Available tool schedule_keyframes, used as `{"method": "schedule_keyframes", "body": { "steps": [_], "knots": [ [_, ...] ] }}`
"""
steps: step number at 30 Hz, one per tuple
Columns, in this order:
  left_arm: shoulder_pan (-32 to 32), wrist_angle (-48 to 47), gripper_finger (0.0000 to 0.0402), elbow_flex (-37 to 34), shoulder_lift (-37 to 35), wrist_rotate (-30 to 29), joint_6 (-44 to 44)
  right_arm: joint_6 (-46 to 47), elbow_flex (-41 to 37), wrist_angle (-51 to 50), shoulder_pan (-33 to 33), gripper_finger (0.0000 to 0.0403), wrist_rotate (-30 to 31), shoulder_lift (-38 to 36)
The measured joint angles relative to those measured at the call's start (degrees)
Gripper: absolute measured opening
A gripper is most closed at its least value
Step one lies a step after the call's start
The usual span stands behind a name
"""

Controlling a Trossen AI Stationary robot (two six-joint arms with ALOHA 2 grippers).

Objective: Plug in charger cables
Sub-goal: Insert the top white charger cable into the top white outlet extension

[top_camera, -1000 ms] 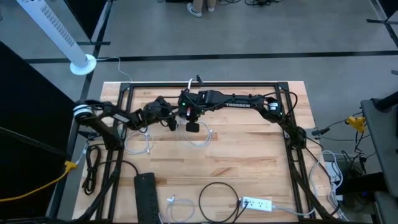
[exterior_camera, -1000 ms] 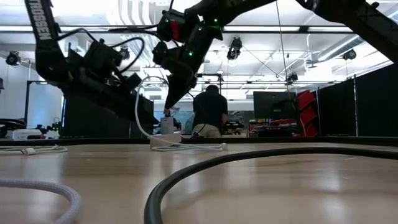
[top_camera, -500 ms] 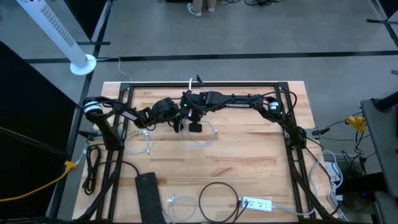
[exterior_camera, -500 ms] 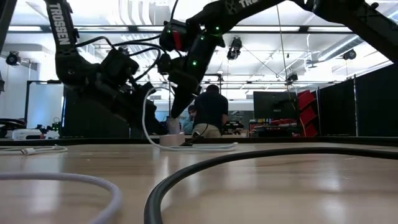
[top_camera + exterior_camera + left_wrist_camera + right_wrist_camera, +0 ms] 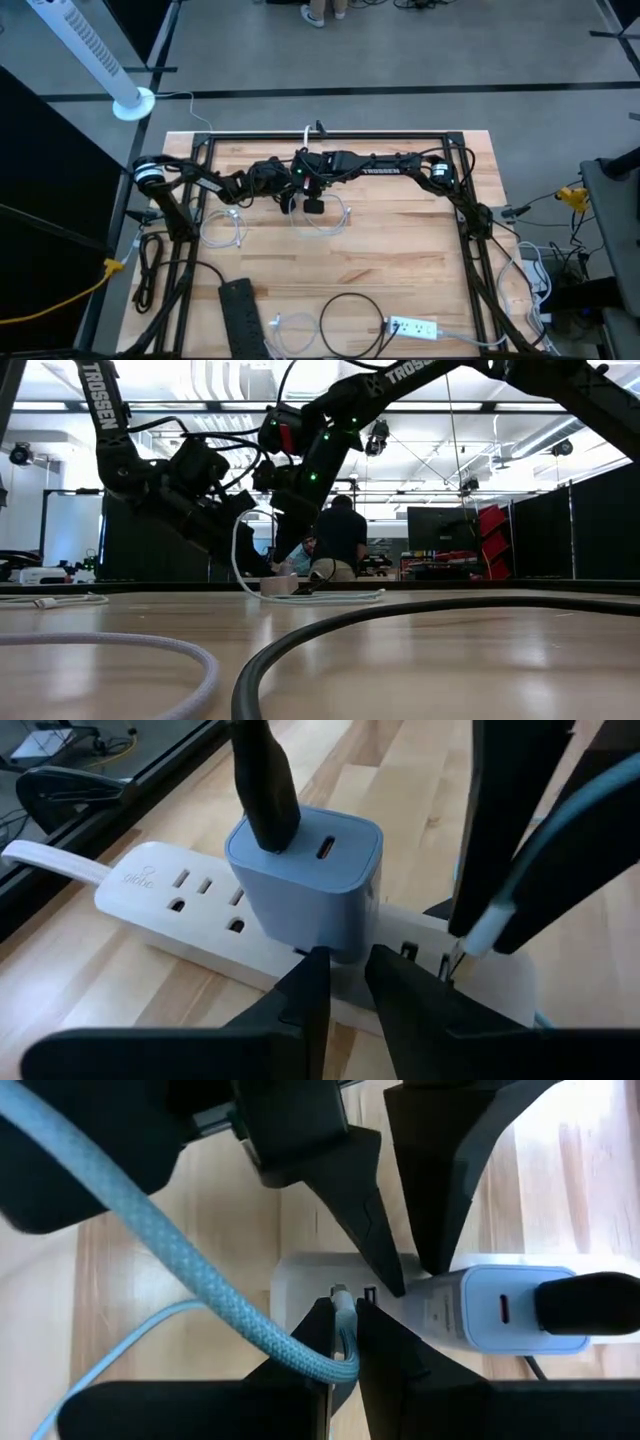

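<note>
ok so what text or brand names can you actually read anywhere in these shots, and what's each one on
"TROSSEN" in white letters on the right arm in the high view; the low view shows it too.
"TROSSEN" runs down the left arm in the low view.
"globe", faint grey, on the end of the white power strip in the left wrist view.
The blue-grey charger block plugged into that strip carries no readable print.

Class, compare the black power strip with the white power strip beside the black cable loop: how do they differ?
The black power strip looks longer than the white power strip. The black one lies on the left arm's side, across the wood grain; the white one on the right arm's side, along it. Both lie flat on the table.
</note>
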Motion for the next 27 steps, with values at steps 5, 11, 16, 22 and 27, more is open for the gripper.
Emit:
{"method": "schedule_keyframes", "body": {
  "steps": [5, 11, 16, 22, 27],
  "knots": [
    [0.0, -0.2, 0.0068, 0.3, 0.0, 0.8, 0.0, -0.3, -1.0, 1.4, -0.2, 0.0014, 0.0, 0.0],
    [-0.1, -0.7, 0.0068, 0.8, 0.0, 1.2, 0.0, -0.7, -1.6, 0.7, -0.4, 0.0014, 0.0, -0.1],
    [-0.1, -0.9, 0.0073, 0.8, -0.4, 1.8, 0.1, -0.3, -1.5, -2.1, -0.3, 0.0014, -0.2, -0.2],
    [-0.2, -3.7, 0.0069, 0.7, -4.1, 2.5, 2.0, 0.2, -1.7, -4.6, -0.2, 0.0014, 0.0, -0.2],
    [0.1, -7.3, 0.0067, 0.7, -7.6, 0.4, 4.8, 0.5, -1.9, -6.3, 0.2, 0.0014, 0.4, -0.2]
  ]
}}
